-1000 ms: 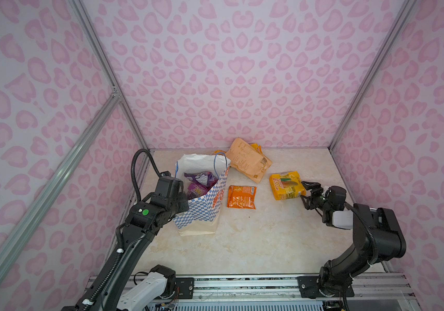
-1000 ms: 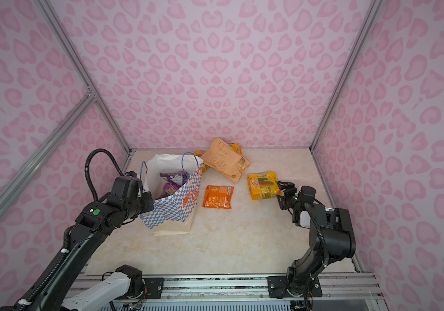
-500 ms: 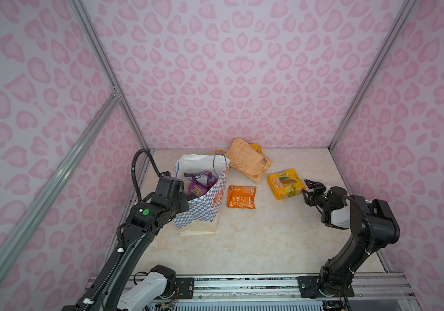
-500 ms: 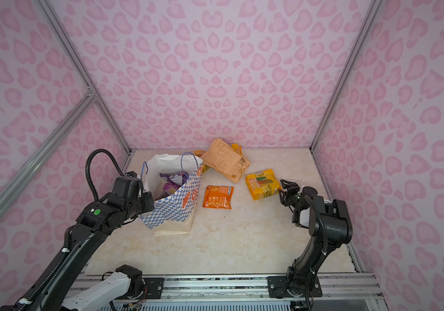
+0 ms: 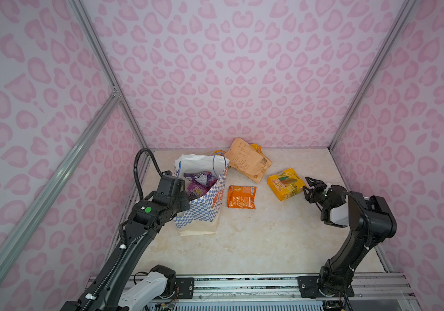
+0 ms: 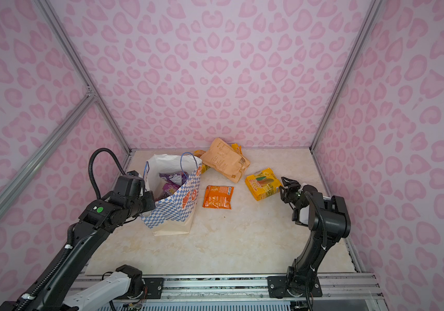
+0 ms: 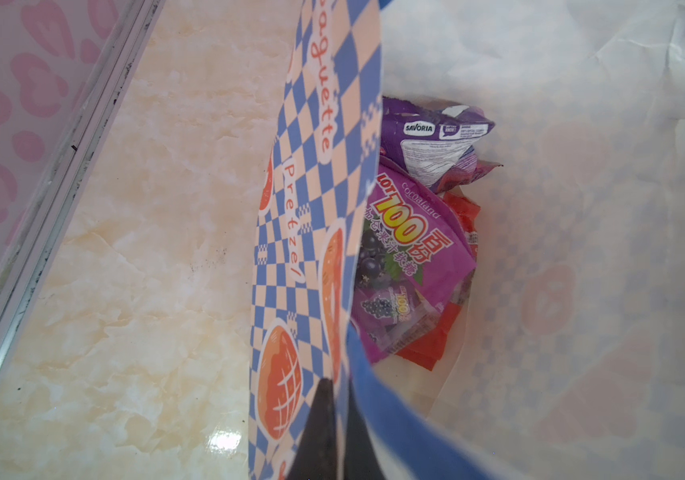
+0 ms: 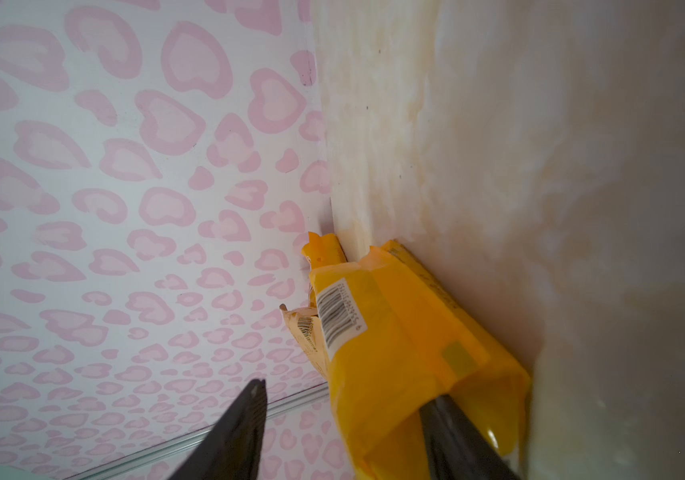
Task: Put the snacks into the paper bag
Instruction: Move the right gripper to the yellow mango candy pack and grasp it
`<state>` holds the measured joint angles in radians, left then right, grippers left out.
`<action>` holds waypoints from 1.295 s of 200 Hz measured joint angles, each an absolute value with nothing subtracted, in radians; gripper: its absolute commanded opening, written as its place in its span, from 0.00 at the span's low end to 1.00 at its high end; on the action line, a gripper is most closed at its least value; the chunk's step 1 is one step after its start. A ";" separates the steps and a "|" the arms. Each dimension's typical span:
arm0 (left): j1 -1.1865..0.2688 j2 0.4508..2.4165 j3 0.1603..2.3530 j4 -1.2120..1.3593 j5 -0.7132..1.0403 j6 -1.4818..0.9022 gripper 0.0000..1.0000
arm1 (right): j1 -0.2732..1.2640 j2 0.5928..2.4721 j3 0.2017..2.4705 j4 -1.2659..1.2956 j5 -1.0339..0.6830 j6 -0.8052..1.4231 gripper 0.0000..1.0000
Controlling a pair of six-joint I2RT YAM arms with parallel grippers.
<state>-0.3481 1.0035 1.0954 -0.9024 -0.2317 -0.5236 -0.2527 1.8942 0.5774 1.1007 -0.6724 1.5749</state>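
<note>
The checkered cream paper bag (image 7: 316,166), pinched by left gripper (image 7: 338,397).
At the yellow crinkly packet (image 5: 285,183)'s edge, right gripper (image 5: 306,184) is spread.

Cream marbled surface (image 5: 256,242) fills the lower middle of both top views, a tiny dark speck (image 5: 248,216) near its centre. Pink heart-print walls (image 5: 229,67) rise at the back and both sides. Metal posts (image 5: 96,53) run along the corners, upper left and upper right. A metal rail (image 5: 242,282) crosses the bottom edge.
</note>
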 measured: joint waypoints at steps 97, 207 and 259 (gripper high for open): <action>-0.348 1.008 1.096 -0.900 -0.232 -0.524 0.04 | -0.160 1.843 0.796 0.599 -0.544 1.196 0.49; -0.348 0.986 1.096 -0.910 -0.233 -0.523 0.04 | -0.105 1.906 0.937 0.360 -0.468 0.949 0.14; -0.348 0.979 1.096 -0.916 -0.233 -0.523 0.04 | -0.083 1.763 0.883 0.305 -0.469 0.932 0.00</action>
<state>-0.3481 0.9787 1.0958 -0.9161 -0.2329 -0.5232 -0.0834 1.7630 0.8829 0.3050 -0.4694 0.9321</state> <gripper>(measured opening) 0.058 0.055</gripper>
